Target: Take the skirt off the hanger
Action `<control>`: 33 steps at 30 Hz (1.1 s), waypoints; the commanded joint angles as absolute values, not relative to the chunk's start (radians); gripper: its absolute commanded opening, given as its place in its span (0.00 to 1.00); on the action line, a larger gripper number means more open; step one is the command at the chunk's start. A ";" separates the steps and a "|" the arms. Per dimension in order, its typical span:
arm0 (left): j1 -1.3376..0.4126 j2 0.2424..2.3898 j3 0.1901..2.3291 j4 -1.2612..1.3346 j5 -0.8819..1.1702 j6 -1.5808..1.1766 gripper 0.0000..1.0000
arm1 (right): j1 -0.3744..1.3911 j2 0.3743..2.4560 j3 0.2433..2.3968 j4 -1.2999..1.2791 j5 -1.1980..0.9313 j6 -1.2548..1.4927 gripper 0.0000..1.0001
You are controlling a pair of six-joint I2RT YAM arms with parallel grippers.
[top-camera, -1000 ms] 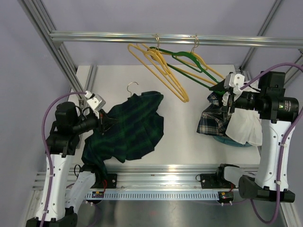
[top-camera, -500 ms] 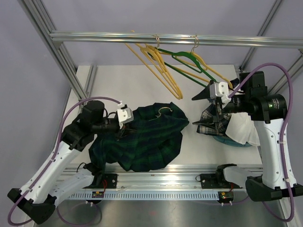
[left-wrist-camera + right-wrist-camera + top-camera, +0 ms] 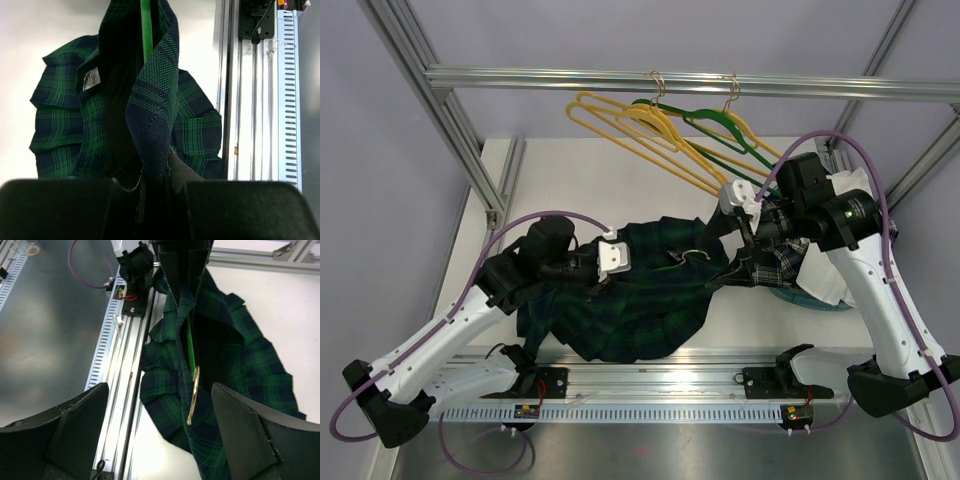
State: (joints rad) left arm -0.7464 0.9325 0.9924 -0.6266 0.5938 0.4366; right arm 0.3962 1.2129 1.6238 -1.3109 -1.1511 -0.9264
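1. Left pincer (image 3: 620, 268) is pinching a fold of the skirt's (image 3: 640, 300) waistband, jaws pressed tight on the cloth; the left wrist view shows the navy-and-green band running straight up out of its fingers (image 3: 150, 187).
2. Right pincer (image 3: 738, 262) is spread wide, with the skirt between its fingers (image 3: 75, 427) but not yet gripped; in the right wrist view the skirt and the hanger's (image 3: 190, 347) green stem lie in the gap between them, untouched.
3. Compared with a second ago, the left arm has swung far out from the worktop's (image 3: 570, 180) left edge towards the middle, carrying the skirt with it; the skirt, then bunched at the left, now sits at centre front.
4. The right arm has come away from the pile of clothes (image 3: 790, 265) at the right and has leaned in and down to the skirt's right edge.
5. The skirt now lies mostly on the worktop between the two pincers, its lower hem near the front rail (image 3: 670, 380). The left pincer is at its upper left; the right pincer is just beside its upper right corner.
6. The hanger's brass hook (image 3: 682, 258) shows on top of the skirt, between the pincers and nearer the right one; in the right wrist view it lies on the cloth between the open fingers.
7. Behind, yellow and green hangers (image 3: 660, 140) hang from the bar (image 3: 520, 76), shifted from their earlier swing.
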 commanded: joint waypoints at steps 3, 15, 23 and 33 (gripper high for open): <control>-0.790 0.948 1.066 -0.454 0.578 0.453 0.00 | 0.472 1.223 1.577 -1.200 -1.068 -0.824 0.86; -0.822 0.960 1.085 -0.439 0.577 0.448 0.00 | 0.532 1.269 1.540 -1.071 -0.960 -0.733 0.52; -0.824 0.936 1.057 -0.405 0.569 0.437 0.00 | 0.537 1.263 1.523 -1.075 -0.914 -0.776 0.43; -0.824 0.902 1.008 -0.361 0.539 0.391 0.01 | 0.537 1.247 1.514 -1.077 -0.942 -0.813 0.00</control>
State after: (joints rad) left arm -0.8200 0.9508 1.0027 -0.5472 0.5423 0.4034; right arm 0.5297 1.2709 1.5101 -1.0863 -0.9310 -0.8055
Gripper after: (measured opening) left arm 0.108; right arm 0.029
